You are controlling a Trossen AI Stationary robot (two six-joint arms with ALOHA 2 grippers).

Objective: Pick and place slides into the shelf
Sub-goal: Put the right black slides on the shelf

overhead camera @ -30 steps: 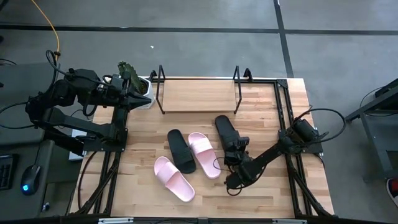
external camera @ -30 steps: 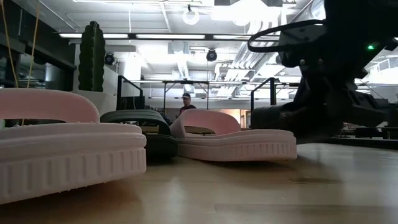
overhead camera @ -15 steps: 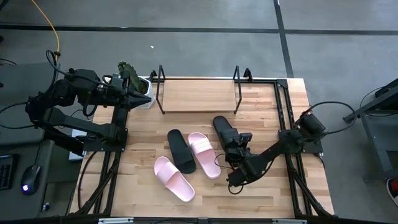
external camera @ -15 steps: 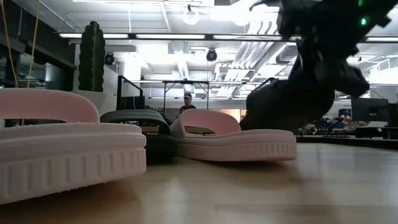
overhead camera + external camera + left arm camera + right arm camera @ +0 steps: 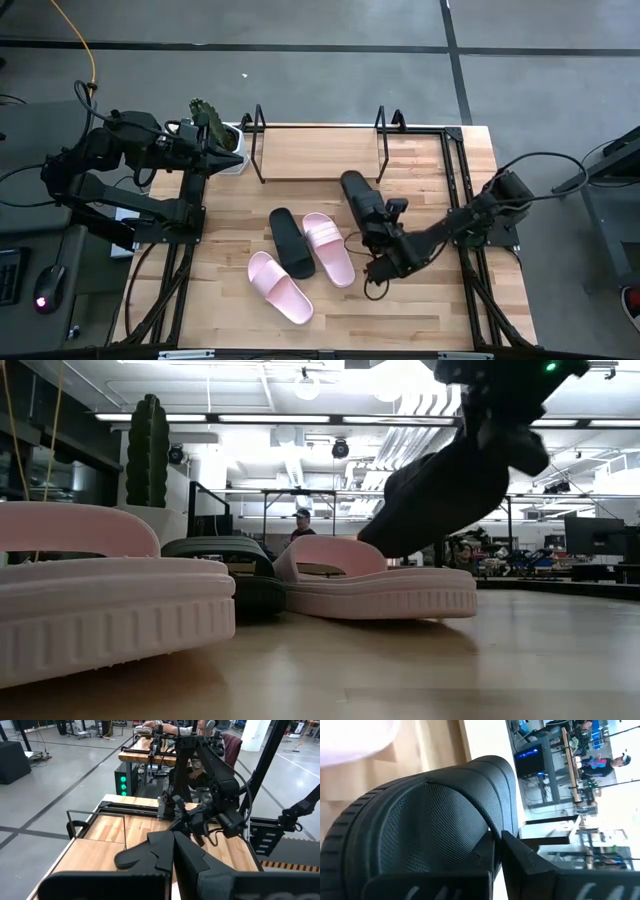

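Observation:
A black slide point(image 5: 362, 205) hangs tilted above the table's right half, with my right gripper point(image 5: 383, 240) shut on it; in the low view this slide point(image 5: 440, 490) floats clear of the wood, its far end lowest. On the table lie a second black slide point(image 5: 291, 242) and two pink slides point(image 5: 328, 248) point(image 5: 280, 286), soles down. The shelf point(image 5: 318, 152), a wooden board with black wire ends, stands at the far edge. My left gripper point(image 5: 213, 140) waits shut by the shelf's left end. My right gripper pinches the black slide at the edge of its strap point(image 5: 487, 837) between its two fingers point(image 5: 530, 865). The fingers come slanting down from the table's near right. The slide is lifted clear and tilted, its far end hanging lower toward the shelf.
A white pot with a green plant point(image 5: 226, 150) stands left of the shelf, next to my left gripper. Black frame rails point(image 5: 455, 200) run along both table sides. The held slide's far end reaches over the shelf's near right corner.
My right gripper has risen and moved a little toward the far edge and the shelf, rolling as it went. The black slide, lying on the table a second ago, is now lifted clear and tipped, its far end lowest. The other slides have not moved.

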